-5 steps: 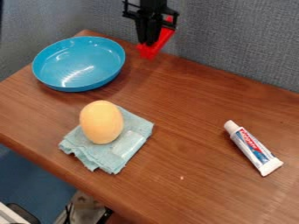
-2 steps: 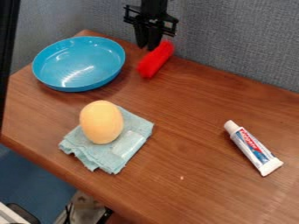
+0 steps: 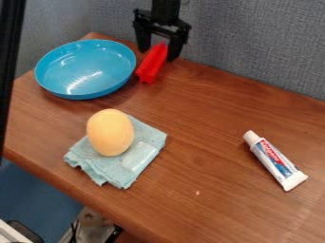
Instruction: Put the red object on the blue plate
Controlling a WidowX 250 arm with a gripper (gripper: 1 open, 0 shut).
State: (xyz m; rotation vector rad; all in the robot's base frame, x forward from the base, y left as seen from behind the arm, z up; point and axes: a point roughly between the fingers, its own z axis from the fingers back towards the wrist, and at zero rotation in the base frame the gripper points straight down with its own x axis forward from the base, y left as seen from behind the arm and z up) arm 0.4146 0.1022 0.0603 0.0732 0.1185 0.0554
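Red block [image 3: 152,63] is lying on the counter [image 3: 216,123] just beside the plate [image 3: 86,69], at about its 3 o'clock, touching or nearly touching the rim, so the task is not done: the block is not on the plate. The hand [image 3: 162,43] is standing directly over the block's far end with its jaws around it. What is remaining, by my judgement, is to regrasp the block, lift it and set it inside the plate. Compared with a second ago, the block is nearer the plate.
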